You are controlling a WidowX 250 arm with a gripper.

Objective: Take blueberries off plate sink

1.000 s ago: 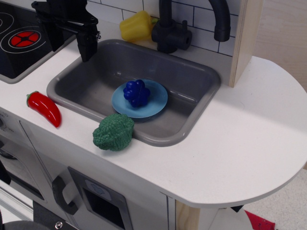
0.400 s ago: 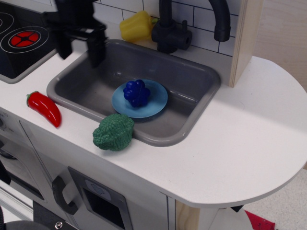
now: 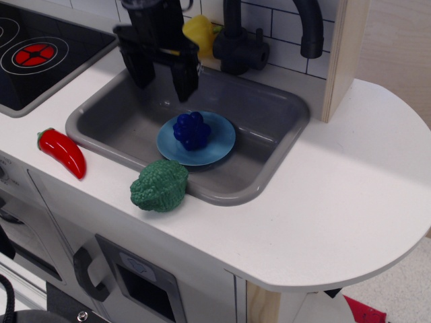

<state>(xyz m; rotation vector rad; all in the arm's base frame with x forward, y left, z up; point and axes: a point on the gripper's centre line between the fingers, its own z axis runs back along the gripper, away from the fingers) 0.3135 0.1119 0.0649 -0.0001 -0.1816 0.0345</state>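
Note:
The dark blue blueberries [image 3: 192, 130] sit on the light blue plate [image 3: 219, 140], which lies inside the grey sink [image 3: 269, 151]. My black gripper [image 3: 163, 82] hangs over the sink's back left part, a little up and to the left of the blueberries. Its two fingers [image 3: 185, 79] are spread apart and hold nothing. It does not touch the berries or the plate.
A green broccoli [image 3: 160, 185] rests on the sink's front rim. A red pepper [image 3: 64, 152] lies on the white counter at left. A yellow pepper [image 3: 199, 32] and black faucet [image 3: 242, 40] stand behind the sink. The black stovetop [image 3: 40, 50] is at the far left.
My gripper has moved right, from over the sink's left rim to over the basin, closer to the blueberries. The blueberries and plate have not moved.

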